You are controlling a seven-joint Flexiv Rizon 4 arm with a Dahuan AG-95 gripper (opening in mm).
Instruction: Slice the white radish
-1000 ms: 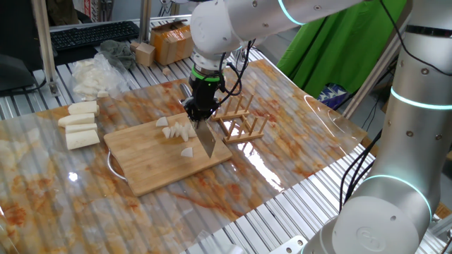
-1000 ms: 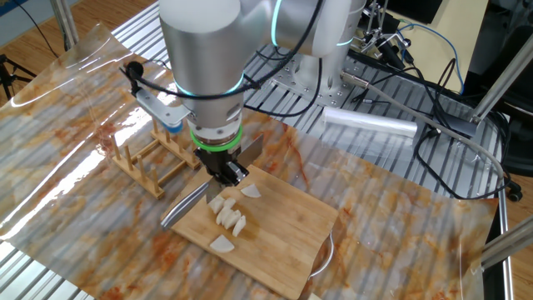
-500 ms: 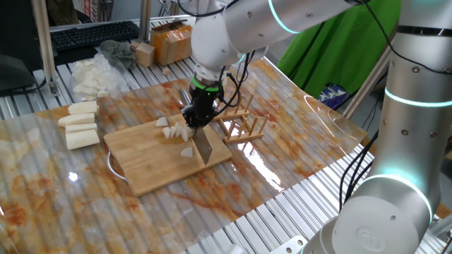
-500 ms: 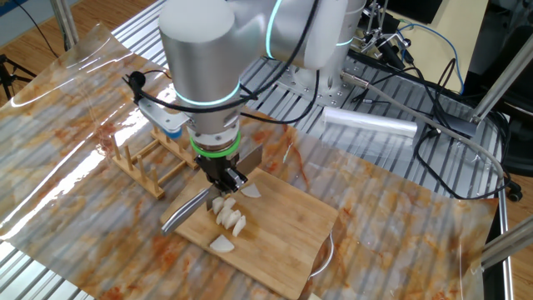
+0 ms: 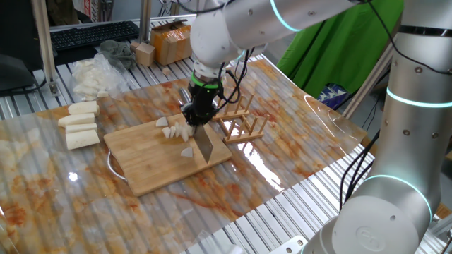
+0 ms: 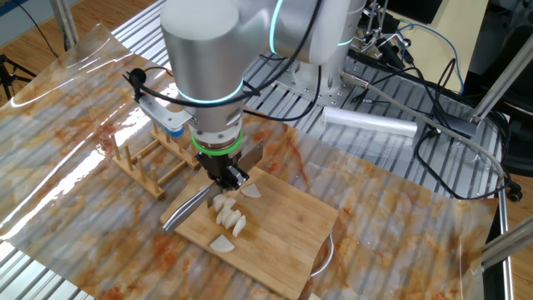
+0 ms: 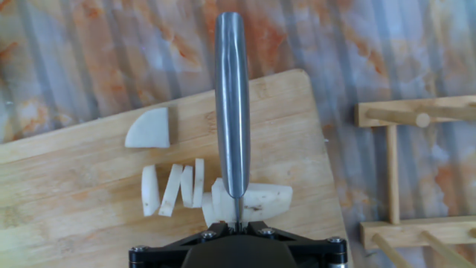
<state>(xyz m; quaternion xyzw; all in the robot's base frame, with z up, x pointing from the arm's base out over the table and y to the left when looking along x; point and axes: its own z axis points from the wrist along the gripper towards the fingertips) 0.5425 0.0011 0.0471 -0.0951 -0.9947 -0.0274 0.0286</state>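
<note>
The white radish lies on the bamboo cutting board [image 5: 152, 169] as a stubby uncut end [image 7: 264, 201] with several thin slices [image 7: 172, 187] beside it and two quarter pieces [image 7: 149, 129] apart. In the fixed views the pieces [image 5: 176, 132] [image 6: 229, 218] sit mid-board. My gripper [image 7: 236, 220] [image 5: 194, 116] [image 6: 225, 177] is shut on a steel knife [image 7: 232, 112]. Its blade [image 5: 204, 143] [image 6: 187, 207] stands edge-down across the uncut end, next to the last slice. Where the blade meets the radish is hidden by the knife's spine.
A wooden rack [image 5: 240, 121] [image 7: 394, 171] stands just right of the board. Three longer radish blocks [image 5: 79, 123] lie to the board's left, white scraps on plastic [image 5: 88, 74] behind them. A cardboard box [image 5: 169, 41] and a keyboard [image 5: 92, 34] sit at the back.
The hand and knife shifted slightly down over the radish in the first half second, then stayed almost still. The pieces have not moved.
</note>
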